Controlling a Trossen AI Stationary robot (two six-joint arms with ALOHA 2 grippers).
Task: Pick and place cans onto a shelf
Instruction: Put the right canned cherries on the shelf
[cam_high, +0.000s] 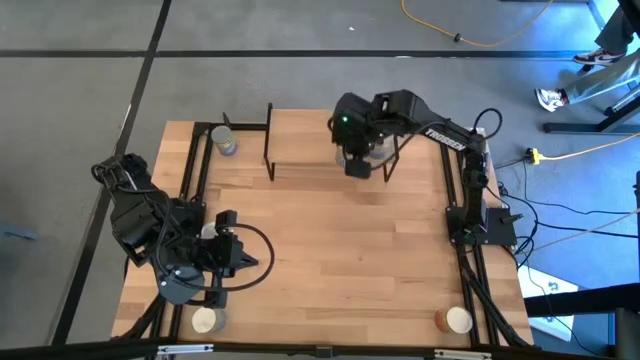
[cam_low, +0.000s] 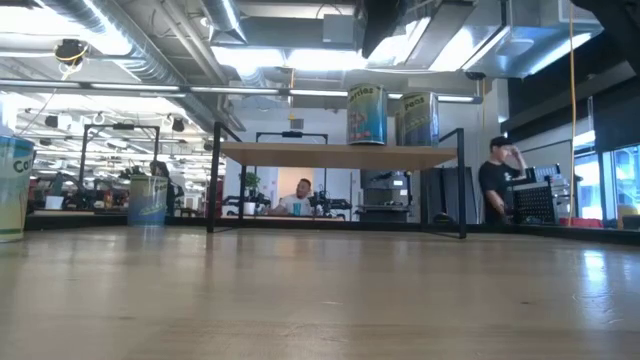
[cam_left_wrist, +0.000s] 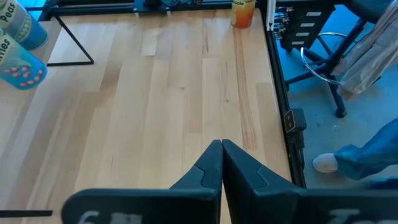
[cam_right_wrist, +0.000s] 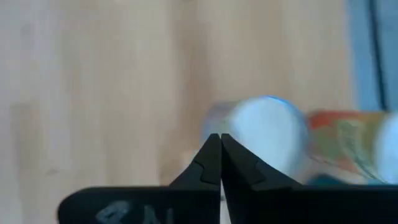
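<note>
The light-wood shelf (cam_high: 310, 140) stands on black legs at the table's far middle and also shows in the low view (cam_low: 330, 152). Two cans (cam_low: 367, 113) (cam_low: 418, 118) stand upright on its board. My right gripper (cam_high: 357, 165) hovers above them, shut and empty; its wrist view shows a pale can top (cam_right_wrist: 267, 134) just beyond the closed fingertips (cam_right_wrist: 221, 140). My left gripper (cam_high: 262, 262) waits shut and empty over the near left of the table (cam_left_wrist: 222, 146). Loose cans stand on the table: far left (cam_high: 224, 142), near left (cam_high: 205, 320) and near right (cam_high: 455, 320).
Black rails (cam_high: 190, 190) run along the table's left and right sides. The orange-labelled can (cam_left_wrist: 242, 12) stands by the right rail. A can (cam_low: 148, 200) and a nearer one (cam_low: 12, 185) show at the low view's left. People are in the room behind.
</note>
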